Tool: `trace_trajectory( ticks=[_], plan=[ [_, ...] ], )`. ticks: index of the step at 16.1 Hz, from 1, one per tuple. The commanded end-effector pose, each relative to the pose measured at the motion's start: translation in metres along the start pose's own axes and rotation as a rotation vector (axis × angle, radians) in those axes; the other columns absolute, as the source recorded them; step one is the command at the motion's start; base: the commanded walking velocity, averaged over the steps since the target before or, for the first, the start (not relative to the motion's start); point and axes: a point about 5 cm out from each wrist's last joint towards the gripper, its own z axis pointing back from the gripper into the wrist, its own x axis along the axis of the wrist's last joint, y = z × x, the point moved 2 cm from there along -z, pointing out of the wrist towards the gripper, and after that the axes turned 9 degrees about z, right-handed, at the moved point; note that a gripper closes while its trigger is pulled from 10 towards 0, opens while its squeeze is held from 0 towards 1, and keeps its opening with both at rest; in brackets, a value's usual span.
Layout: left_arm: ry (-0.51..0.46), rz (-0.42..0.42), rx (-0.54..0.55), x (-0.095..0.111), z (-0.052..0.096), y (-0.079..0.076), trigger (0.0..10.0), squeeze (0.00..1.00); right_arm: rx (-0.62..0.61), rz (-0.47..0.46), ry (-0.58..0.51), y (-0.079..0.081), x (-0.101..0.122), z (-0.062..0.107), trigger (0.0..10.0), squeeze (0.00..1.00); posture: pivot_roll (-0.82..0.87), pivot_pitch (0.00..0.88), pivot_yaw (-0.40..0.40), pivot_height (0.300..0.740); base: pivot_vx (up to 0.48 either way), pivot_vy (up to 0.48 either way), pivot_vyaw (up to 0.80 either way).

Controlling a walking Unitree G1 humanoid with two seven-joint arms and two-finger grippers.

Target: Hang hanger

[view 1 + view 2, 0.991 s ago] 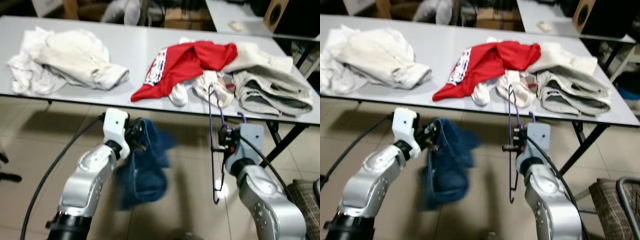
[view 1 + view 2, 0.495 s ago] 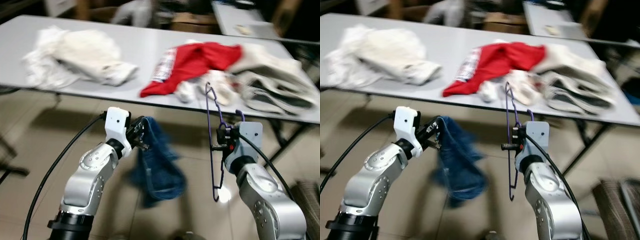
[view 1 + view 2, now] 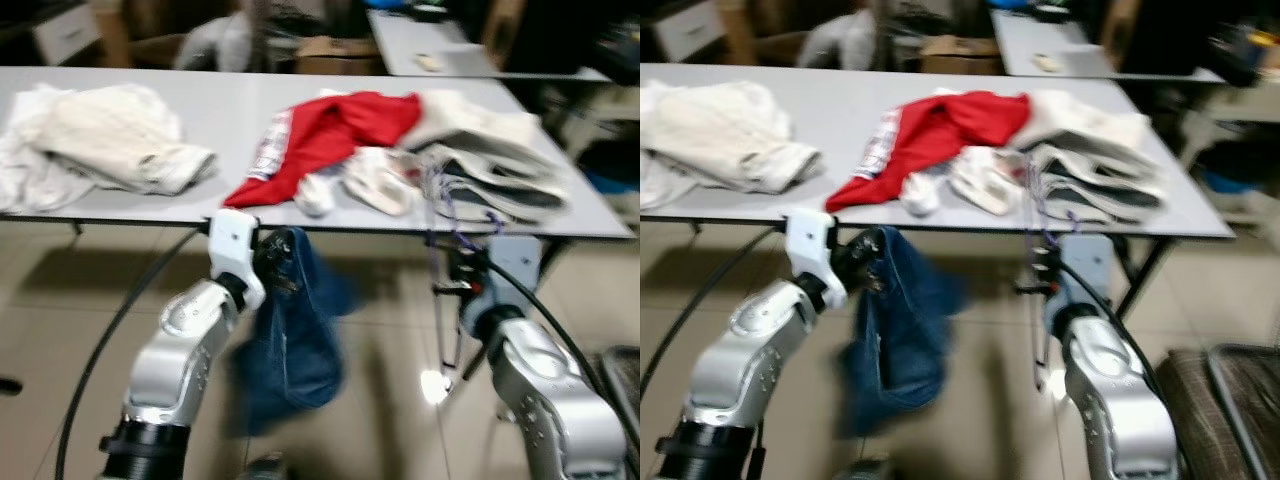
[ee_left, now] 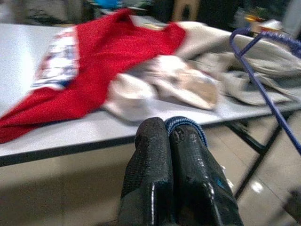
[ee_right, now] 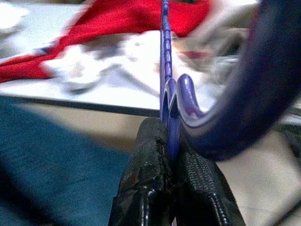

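Observation:
A thin purple hanger (image 3: 441,262) stands upright in front of the table edge, and my right gripper (image 3: 457,277) is shut on its wire. In the right wrist view the hanger (image 5: 165,89) runs between the black fingers (image 5: 151,155). My left gripper (image 3: 276,264) is shut on a blue denim garment (image 3: 292,345), which hangs limp below it toward the floor. The left wrist view has a blue hem (image 4: 187,124) pinched at the tips of my left gripper (image 4: 168,131).
The long grey table (image 3: 130,205) just ahead carries white clothes (image 3: 110,150) at the left, a red garment (image 3: 325,135) in the middle and beige clothes (image 3: 495,165) at the right. A second table (image 3: 470,62) stands behind. Tiled floor lies below, with a dark seat (image 3: 625,375) at the right.
The camera has moved, so the whole scene has shifted and blurred. The denim garment swings under my left gripper. Both grippers keep their holds.

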Motion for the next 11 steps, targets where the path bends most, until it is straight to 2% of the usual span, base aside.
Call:
trace_trajectory(
  ticks=[1, 2, 4, 5, 6, 8, 9, 10, 11],
  plan=[
    [-0.05, -0.019, -0.018, 0.015, -0.006, -0.004, 10.0, 0.0, -0.002, 0.028, -0.039, -0.005, 0.01, 0.002, 10.0, 0.0, -0.03, 0.0, -0.02, 0.723, 0.352, 0.0, 0.0],
    [-0.07, -0.028, -0.018, 0.023, -0.008, -0.004, 10.0, 0.0, 0.04, 0.054, -0.052, -0.003, 0.016, 0.001, 10.0, 0.0, -0.03, 0.0, -0.02, 0.723, 0.352, 0.0, 0.0],
    [-0.107, -0.038, -0.025, 0.037, -0.012, -0.005, 10.0, 0.0, 0.05, 0.078, -0.08, -0.005, 0.024, 0.001, 10.0, 0.0, -0.03, 0.0, -0.02, 0.723, 0.356, 0.0, 0.8],
    [-0.147, -0.052, -0.051, 0.054, -0.018, -0.01, 10.0, 0.0, 0.056, 0.083, -0.138, -0.008, 0.038, 0.002, 10.0, 0.0, -0.03, 0.0, -0.021, 0.723, 0.36, 0.0, 0.8],
    [-0.171, -0.06, -0.083, 0.066, -0.022, -0.015, 10.0, 0.0, 0.062, 0.066, -0.176, -0.013, 0.046, 0.004, 10.0, 0.0, -0.03, 0.0, -0.021, 0.723, 0.36, 0.0, 0.0],
    [-0.199, -0.058, -0.17, 0.085, -0.033, -0.027, 10.0, 0.0, 0.108, 0.135, -0.209, -0.022, 0.056, 0.008, 10.0, 0.0, -0.02, 0.0, -0.025, 0.723, 0.368, 0.0, 0.0],
    [-0.2, -0.058, -0.181, 0.087, -0.034, -0.029, 10.0, 0.0, 0.115, 0.144, -0.211, -0.023, 0.057, 0.009, 10.0, 0.0, -0.02, 0.0, -0.025, 0.723, 0.368, 0.0, 0.0],
    [-0.208, -0.063, -0.248, 0.1, -0.043, -0.039, 10.0, 0.0, 0.175, 0.176, -0.222, -0.034, 0.062, 0.016, 10.0, 0.0, -0.02, 0.0, -0.023, 0.723, 0.368, 0.0, 0.0],
    [-0.22, -0.074, -0.29, 0.117, -0.056, -0.044, 10.0, 0.0, 0.274, 0.252, -0.23, -0.045, 0.07, 0.03, 10.0, 0.0, -0.02, 0.0, -0.015, 0.723, 0.368, 0.0, 0.0]
  ],
)
